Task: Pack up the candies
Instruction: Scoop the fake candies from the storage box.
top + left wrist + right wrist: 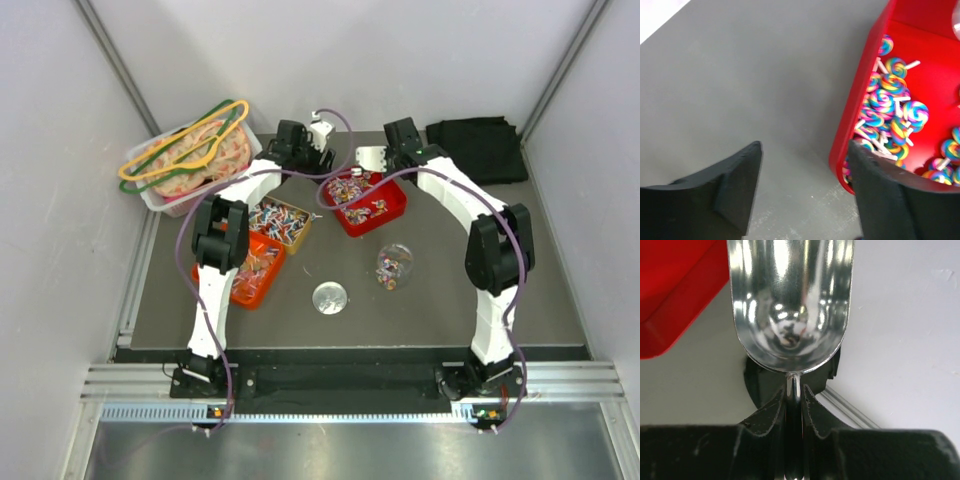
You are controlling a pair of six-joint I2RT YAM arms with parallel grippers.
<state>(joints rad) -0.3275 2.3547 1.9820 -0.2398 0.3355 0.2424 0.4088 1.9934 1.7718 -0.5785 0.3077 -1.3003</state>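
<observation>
The candies [895, 110] are small swirl lollipops heaped in a red tray [860, 100] at the back of the table. More candies fill a yellow tray [280, 222], an orange tray [250, 268] and a clear jar [395, 265]. My left gripper [805, 145] is open at the red tray's back left corner. One finger stands over the tray's rim and the other over bare table. My right gripper [794, 390] is shut on the handle of an empty metal scoop [790, 300], held just behind the red tray [370, 200].
A round lid [330, 297] lies left of the jar. A white basket [190, 160] with pink-orange items and coloured hangers stands at the back left. A black cloth [480, 145] lies at the back right. White walls close in the table.
</observation>
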